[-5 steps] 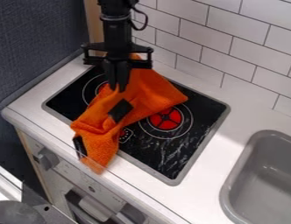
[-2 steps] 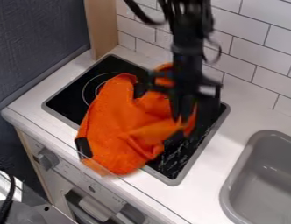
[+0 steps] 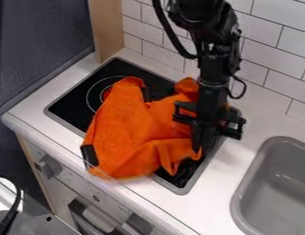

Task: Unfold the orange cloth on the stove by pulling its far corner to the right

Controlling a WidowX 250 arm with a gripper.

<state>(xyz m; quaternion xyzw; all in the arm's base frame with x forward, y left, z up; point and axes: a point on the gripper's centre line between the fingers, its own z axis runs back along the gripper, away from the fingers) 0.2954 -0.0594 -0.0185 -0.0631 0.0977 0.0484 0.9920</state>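
The black gripper (image 3: pixel 201 148) hangs low over the right part of the stovetop, pointing down, its fingers shut on the right edge of an orange cloth (image 3: pixel 127 137). The cloth lies spread and wrinkled across the middle and front of the black stovetop (image 3: pixel 127 69). Its lower left part reaches over the front frame onto the counter edge. A black patch (image 3: pixel 89 155) shows at the cloth's left edge, and another dark patch (image 3: pixel 146 94) near its top. The cloth covers the red burner marking.
A grey sink (image 3: pixel 274 183) is set into the white counter (image 3: pixel 238 160) at the right. White wall tiles (image 3: pixel 265 46) rise behind, with a wooden panel (image 3: pixel 107 30) at the back left. Oven knobs (image 3: pixel 49 166) are on the front below the counter.
The gripper has moved right and toward the front, pulling part of the cloth along. The bunched cloth has spread wider, baring the stovetop's back left and covering the red burner.
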